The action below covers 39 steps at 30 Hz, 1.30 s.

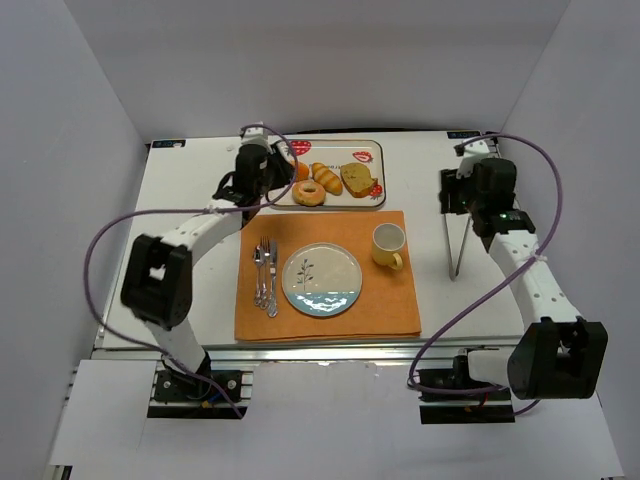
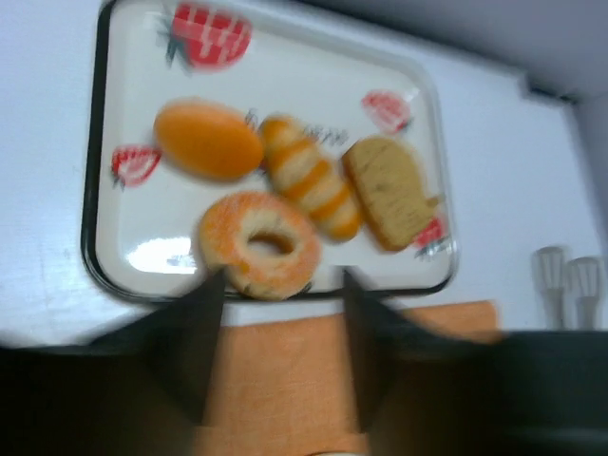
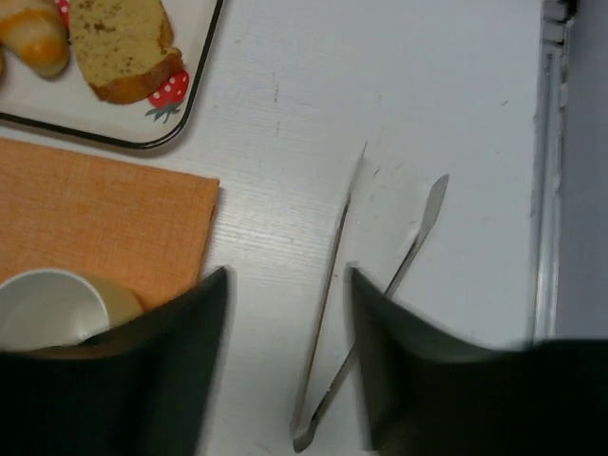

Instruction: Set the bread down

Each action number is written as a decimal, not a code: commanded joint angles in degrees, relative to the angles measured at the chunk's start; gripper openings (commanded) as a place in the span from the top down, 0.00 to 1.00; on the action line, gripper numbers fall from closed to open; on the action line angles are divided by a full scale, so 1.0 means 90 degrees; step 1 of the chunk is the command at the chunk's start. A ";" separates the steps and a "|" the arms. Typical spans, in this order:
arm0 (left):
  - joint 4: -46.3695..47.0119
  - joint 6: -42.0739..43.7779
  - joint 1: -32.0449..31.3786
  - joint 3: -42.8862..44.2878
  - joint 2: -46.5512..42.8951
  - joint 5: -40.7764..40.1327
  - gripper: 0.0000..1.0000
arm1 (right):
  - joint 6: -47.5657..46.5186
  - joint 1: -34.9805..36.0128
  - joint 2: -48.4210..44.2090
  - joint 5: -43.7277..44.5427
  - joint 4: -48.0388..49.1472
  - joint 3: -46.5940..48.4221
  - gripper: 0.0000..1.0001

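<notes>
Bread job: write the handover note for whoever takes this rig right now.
Left gripper: open, moving high above the tray's left end, not gripping the bagel.
Right gripper: open, above the tongs on the table.
Oval roll and bagel both lie in the tray, beside a striped roll and a bread slice.
Done: nothing placed; the plate is empty.
To do: grasp and place both pieces, probably on the plate.

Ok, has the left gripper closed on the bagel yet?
No, the left gripper is open, its fingers spread apart, and the bagel lies flat on the tray.
</notes>
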 commanded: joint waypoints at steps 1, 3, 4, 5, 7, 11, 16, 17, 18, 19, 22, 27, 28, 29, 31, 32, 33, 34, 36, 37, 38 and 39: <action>0.0329 -0.0069 0.0208 -0.0759 -0.1589 -0.0265 0.88 | -0.0826 -0.0948 -0.0149 -0.1951 -0.0678 -0.0091 0.58; 0.0348 -0.0176 0.0276 -0.1469 -0.2116 -0.0304 1.00 | -0.0855 -0.1106 0.0054 -0.2097 -0.0902 -0.0062 1.00; 0.0339 -0.0264 0.0344 -0.1723 -0.2660 -0.0324 1.00 | -0.0952 -0.1309 0.0123 -0.2271 -0.1078 -0.0033 1.00; 0.0290 -0.0293 0.0364 -0.2171 -0.2927 -0.0343 1.00 | -0.0992 -0.1408 0.0192 -0.2370 -0.1244 -0.0042 1.00; -0.0049 -0.0352 0.0461 -0.2544 -0.3647 -0.0343 0.89 | -0.1041 -0.1594 0.0319 -0.2410 -0.1333 -0.0178 0.72; -0.0871 -0.0460 0.0511 -0.3316 -0.4800 -0.0665 0.23 | -0.0652 -0.1604 0.0680 -0.1796 -0.1694 -0.0286 0.11; -0.1243 -0.0965 0.0511 -0.4438 -0.5994 -0.0968 0.20 | 0.0355 -0.1575 0.0681 -0.0310 -0.0974 -0.0910 0.10; -0.1243 -0.1055 0.0521 -0.4566 -0.6276 -0.0988 0.20 | 0.0346 -0.1565 0.0690 -0.0339 -0.0866 -0.1066 0.11; -0.1253 -0.1210 0.0521 -0.4684 -0.6395 -0.1017 0.20 | 0.0384 -0.1546 0.0710 -0.0388 -0.0768 -0.1135 0.11; -0.1263 -0.1260 0.0521 -0.4840 -0.6483 -0.1027 0.20 | 0.0414 -0.1517 0.0739 -0.0388 -0.0603 -0.1184 0.11; -0.1331 -0.1300 0.0521 -0.4890 -0.6630 -0.1066 0.20 | 0.0638 -0.1409 0.1031 -0.0242 -0.0358 -0.1263 0.11; -0.1419 -0.1173 0.0521 -0.4724 -0.6485 -0.1095 0.20 | 0.0805 -0.1234 0.1871 -0.0222 0.0365 -0.1156 0.16; -0.1448 -0.1153 0.0521 -0.4656 -0.6455 -0.1086 0.20 | 0.0805 -0.1195 0.2085 -0.0155 0.0472 -0.1117 0.17; -0.1458 -0.1143 0.0521 -0.4627 -0.6426 -0.1076 0.20 | 0.0843 -0.1155 0.2164 0.0117 0.0522 -0.1087 0.17; -0.1478 -0.1143 0.0521 -0.4607 -0.6425 -0.1076 0.20 | 0.1010 -0.1038 0.2398 0.0304 0.0600 -0.0990 0.20; -0.1487 -0.1172 0.0521 -0.4616 -0.6474 -0.1095 0.20 | 0.1029 -0.0990 0.2535 0.0431 0.0648 -0.0941 0.23; -0.1507 -0.1221 0.0521 -0.4645 -0.6513 -0.1124 0.20 | 0.1039 -0.0960 0.2594 0.0577 0.0639 -0.0882 0.28; -0.1507 -0.1221 0.0521 -0.4646 -0.6562 -0.1144 0.20 | 0.1020 -0.0960 0.2653 0.0598 0.0639 -0.0882 0.28; -0.1555 -0.1280 0.0521 -0.4704 -0.6649 -0.1183 0.20 | 0.1000 -0.0960 0.2770 0.0656 0.0552 -0.0804 0.38; -0.1575 -0.1299 0.0521 -0.4733 -0.6756 -0.1193 0.20 | 0.0961 -0.0960 0.2858 0.0628 0.0522 -0.0804 0.41; -0.1604 -0.1319 0.0521 -0.4782 -0.6796 -0.1222 0.20 | 0.0922 -0.0969 0.2878 0.0598 0.0512 -0.0804 0.44; -0.1624 -0.1338 0.0521 -0.4802 -0.6835 -0.1222 0.20 | 0.0883 -0.0979 0.2907 0.0530 0.0493 -0.0823 0.52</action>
